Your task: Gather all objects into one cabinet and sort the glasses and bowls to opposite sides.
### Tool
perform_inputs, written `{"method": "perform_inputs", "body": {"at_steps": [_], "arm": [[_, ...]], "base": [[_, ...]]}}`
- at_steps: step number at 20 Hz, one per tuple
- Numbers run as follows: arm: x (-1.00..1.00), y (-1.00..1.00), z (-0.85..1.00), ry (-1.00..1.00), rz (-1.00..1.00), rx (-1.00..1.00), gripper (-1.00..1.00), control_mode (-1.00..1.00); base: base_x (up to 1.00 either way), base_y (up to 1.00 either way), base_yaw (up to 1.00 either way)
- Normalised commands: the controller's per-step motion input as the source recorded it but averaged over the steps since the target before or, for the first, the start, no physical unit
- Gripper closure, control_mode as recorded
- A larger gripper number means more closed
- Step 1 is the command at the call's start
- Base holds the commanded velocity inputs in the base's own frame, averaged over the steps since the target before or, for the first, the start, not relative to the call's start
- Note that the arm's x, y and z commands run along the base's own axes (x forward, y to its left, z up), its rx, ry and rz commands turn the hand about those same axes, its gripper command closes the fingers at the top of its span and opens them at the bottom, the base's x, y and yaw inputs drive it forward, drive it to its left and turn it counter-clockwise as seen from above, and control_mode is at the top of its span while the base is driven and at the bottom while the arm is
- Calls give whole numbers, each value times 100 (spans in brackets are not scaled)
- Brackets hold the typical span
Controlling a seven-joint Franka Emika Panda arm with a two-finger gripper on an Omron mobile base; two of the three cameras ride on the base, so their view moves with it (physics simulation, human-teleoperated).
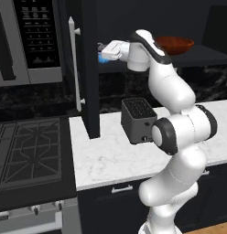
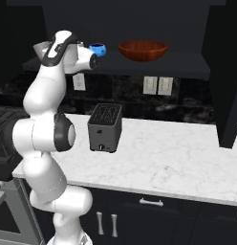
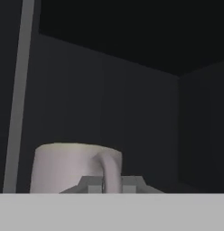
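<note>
Presently noted: grey-beige cup (image 3: 71, 167) lower left of hand view, inside cabinet (image 3: 132, 99); gripper (image 1: 102, 50) jaw state undeterminable.

**White arm, dark joints**

The glossy white, rounded-link robot arm (image 1: 175, 137) is built of bulbous segments joined by dark grey, ring-shaped joint caps (image 1: 162, 136). A black band curves along its upper link (image 2: 57, 48). The pale boxy hand (image 1: 116, 49) ends the chain. No cables are discernible.
</note>
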Motion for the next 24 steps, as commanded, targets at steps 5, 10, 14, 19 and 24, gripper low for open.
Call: {"method": "perform_inputs", "body": {"at_steps": [5, 10, 14, 19, 24], "arm": [[-7, 0, -14, 0, 0, -10, 100, -100], [0, 9, -1, 0, 0, -10, 100, -100], [-1, 19, 0, 0, 0, -10, 100, -100], [-12, 6, -7, 0, -4, -8, 100, -100], [-12, 0, -16, 0, -9, -5, 100, -100]], "base": [[0, 0, 0], [0, 0, 0], [0, 0, 0], [0, 0, 0], [0, 0, 0]]}}
